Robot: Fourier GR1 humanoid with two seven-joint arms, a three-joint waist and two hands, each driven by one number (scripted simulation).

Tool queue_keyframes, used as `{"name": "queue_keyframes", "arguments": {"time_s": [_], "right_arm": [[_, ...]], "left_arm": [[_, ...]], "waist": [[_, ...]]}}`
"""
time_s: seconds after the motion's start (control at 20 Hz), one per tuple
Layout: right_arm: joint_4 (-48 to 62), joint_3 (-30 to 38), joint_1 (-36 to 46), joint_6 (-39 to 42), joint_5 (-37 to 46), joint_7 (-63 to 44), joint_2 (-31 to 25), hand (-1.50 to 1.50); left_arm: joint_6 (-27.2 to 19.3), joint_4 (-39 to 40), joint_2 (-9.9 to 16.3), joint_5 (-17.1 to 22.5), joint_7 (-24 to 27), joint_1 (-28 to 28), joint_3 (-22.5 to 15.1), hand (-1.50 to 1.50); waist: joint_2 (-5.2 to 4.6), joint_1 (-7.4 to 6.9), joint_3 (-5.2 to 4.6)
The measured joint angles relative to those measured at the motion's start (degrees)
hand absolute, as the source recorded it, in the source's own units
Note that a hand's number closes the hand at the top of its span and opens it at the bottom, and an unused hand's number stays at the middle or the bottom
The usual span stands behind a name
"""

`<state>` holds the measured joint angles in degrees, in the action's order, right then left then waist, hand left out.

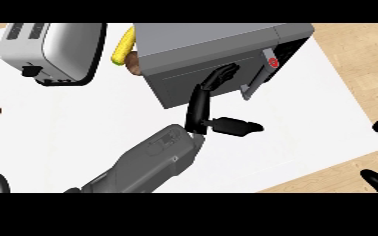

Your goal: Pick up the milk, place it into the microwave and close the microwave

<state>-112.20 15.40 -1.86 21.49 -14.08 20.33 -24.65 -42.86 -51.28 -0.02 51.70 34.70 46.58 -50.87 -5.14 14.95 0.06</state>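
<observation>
Kitchen, white counter (74,130), grey microwave (199,45), silver toaster (52,50), corn cob (124,47) beside it

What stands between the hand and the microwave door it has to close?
Nothing visible. The left hand's straight fingers touch the microwave's door, left of its handle. The toaster stands apart at the left.

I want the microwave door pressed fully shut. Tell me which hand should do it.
Left. The left hand lies with straight fingers against the microwave door, beside its handle. The right hand shows only at the view's right edge, far from the microwave.
</observation>
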Motion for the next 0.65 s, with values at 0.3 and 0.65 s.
{"name": "queue_keyframes", "arguments": {"time_s": [0.3,0.65], "right_arm": [[3.5,-0.7,1.7,2.1,-6.0,-2.1,0.4,-1.5],[7.2,0.3,4.0,4.4,-10.8,-3.8,-1.3,-1.5]], "left_arm": [[0.0,0.5,0.0,1.7,1.7,0.2,-0.3,-1.5],[0.2,1.3,0.1,3.4,3.9,0.2,-0.5,-1.5]], "waist": [[-0.04,0.27,-0.03],[0.1,0.79,-0.01]]}}
